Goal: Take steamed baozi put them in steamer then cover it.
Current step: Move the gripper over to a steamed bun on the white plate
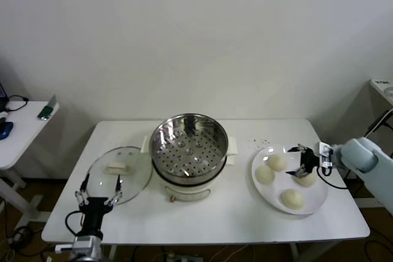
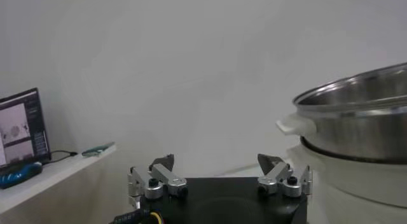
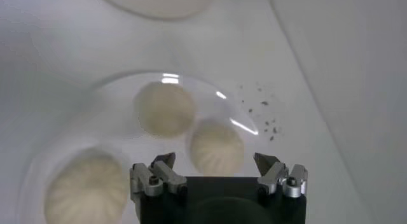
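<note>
At the table's front-left corner your left gripper (image 1: 97, 197) waits with fingers spread, just in front of the cover (image 1: 119, 167), whose glass is fragile; take it by its bar handle. The steamer (image 1: 189, 149) stands empty mid-table. Near the right edge, your right gripper (image 1: 301, 165), fingers spread and empty, hovers over the plate (image 1: 318, 199) of four steamed baozi (image 1: 292, 198); they look soft and light, so close gently around a bun's sides.

white table (image 1: 233, 213), plate (image 1: 316, 204), side desk (image 1: 18, 133)

Left gripper (image 2: 219, 171) open, nothing between fingers (image 2: 166, 174). Steamer (image 2: 356, 114) close by on white cooker base (image 2: 356, 177). Side table (image 2: 54, 174) farther off with laptop (image 2: 22, 126), phone (image 2: 96, 149).
</note>
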`<action>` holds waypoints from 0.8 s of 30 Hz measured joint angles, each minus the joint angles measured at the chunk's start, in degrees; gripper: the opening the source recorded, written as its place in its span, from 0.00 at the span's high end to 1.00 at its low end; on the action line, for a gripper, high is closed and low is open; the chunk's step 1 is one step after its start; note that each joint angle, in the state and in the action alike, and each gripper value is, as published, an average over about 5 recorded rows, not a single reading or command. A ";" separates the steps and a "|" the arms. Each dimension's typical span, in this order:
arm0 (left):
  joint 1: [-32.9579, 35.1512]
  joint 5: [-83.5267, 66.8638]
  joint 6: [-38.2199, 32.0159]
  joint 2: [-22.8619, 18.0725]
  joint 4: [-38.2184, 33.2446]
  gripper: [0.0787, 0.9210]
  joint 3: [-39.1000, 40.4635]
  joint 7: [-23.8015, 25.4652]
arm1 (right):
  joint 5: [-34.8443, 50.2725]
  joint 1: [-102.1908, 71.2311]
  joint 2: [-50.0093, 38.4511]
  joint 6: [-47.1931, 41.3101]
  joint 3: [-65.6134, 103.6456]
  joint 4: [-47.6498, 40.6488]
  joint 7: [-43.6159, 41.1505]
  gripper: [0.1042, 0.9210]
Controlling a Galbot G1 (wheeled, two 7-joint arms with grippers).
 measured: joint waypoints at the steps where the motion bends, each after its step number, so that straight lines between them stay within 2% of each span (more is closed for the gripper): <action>1: -0.05 0.01 0.10 0.14 0.01 0.12 -0.15 -0.04 | -0.05 1.98 0.66 0.12 -2.42 -1.20 -0.63 0.12; 11: 0.15 0.20 0.60 0.68 0.19 0.12 -0.61 -0.22 | -0.76 13.75 8.76 0.86 -17.99 -12.32 -4.48 0.12; 24: -0.26 1.20 0.72 1.08 0.44 0.12 -0.84 -0.30 | -1.14 17.61 16.47 0.81 -24.74 -20.21 -5.77 0.12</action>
